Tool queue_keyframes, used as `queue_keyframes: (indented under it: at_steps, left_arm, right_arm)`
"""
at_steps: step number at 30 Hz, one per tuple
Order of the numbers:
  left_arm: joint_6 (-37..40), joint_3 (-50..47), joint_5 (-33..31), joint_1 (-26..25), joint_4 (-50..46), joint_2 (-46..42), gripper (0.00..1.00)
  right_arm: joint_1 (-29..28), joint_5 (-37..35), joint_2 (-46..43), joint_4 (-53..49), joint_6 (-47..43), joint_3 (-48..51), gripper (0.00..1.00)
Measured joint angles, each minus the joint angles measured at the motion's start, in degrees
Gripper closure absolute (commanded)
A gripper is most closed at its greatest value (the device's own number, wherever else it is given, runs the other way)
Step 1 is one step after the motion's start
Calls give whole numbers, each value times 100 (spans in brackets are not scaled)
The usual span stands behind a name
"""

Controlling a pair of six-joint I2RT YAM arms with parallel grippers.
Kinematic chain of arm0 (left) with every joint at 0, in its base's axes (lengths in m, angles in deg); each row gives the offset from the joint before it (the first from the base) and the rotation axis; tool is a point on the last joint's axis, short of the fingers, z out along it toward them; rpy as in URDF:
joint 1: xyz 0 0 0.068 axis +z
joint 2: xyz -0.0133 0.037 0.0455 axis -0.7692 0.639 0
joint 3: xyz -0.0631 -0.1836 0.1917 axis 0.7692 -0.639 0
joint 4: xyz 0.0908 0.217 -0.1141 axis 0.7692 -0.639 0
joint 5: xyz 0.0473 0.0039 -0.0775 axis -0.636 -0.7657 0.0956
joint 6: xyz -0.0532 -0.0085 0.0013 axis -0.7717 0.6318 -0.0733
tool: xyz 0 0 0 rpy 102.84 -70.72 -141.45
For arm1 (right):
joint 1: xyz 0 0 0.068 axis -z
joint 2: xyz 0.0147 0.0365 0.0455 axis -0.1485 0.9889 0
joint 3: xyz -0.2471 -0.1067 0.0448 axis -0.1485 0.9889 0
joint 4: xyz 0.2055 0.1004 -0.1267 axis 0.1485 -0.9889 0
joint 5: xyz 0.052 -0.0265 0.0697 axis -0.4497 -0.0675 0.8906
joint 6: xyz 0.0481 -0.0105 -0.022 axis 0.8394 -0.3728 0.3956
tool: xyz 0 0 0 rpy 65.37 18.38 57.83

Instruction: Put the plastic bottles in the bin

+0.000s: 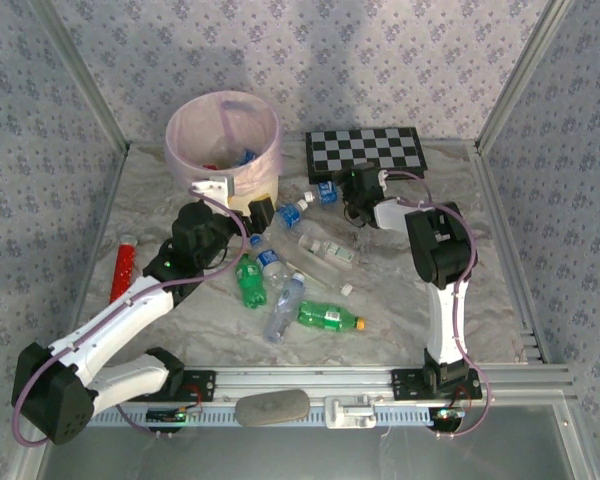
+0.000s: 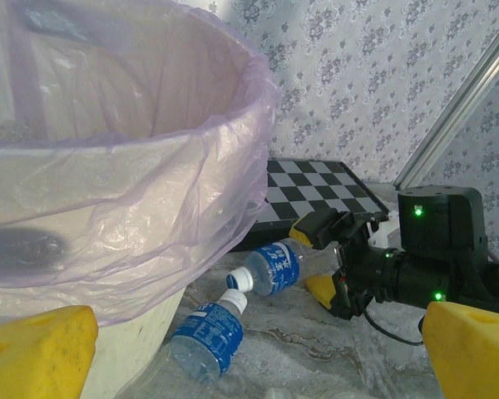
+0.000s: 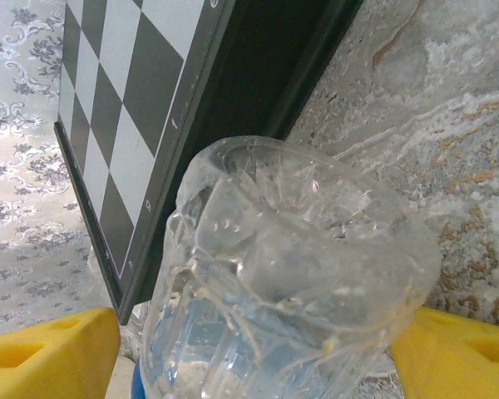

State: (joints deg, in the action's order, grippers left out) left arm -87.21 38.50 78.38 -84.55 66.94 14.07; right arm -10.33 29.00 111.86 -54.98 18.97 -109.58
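The right claw [image 3: 258,353] straddles the base of a clear bottle [image 3: 299,274] that lies on its side just beside the chessboard [image 1: 365,150]. It has one yellow finger [image 3: 50,349] on each side (whether they are pressing the plastic cannot be told). The left claw [image 2: 258,332] is spread wide and empty, close against the bin [image 2: 108,191], with a blue-labelled bottle [image 2: 206,334] lying at the bin's foot. More bottles, some clear [image 1: 283,308] and some green [image 1: 250,282], lie scattered on the table [image 1: 480,300] between the two arms.

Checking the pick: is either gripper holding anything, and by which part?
Left gripper: nothing. Right gripper straddles a clear bottle near its base; clamped or not, unclear.
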Motion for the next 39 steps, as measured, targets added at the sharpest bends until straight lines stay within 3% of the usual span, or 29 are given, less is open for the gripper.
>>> queue_keyframes:
  at_steps: [4,17,27,39]
  left_arm:
    - [0,0,-17,0,2,0,0]
    - [-2,-2,-13,0,0,0,0]
    - [-2,0,251,-7,-7,0,0]
    - [72,365,844,-332,-328,382,0]
  right_arm:
    - [42,59,157,260,98,-28,35]
    - [114,232,330,1244,166,214,52]
    - [214,796,-302,1600,-437,1147,57]
    - [385,1742,-1882,1554,-1397,2317,58]
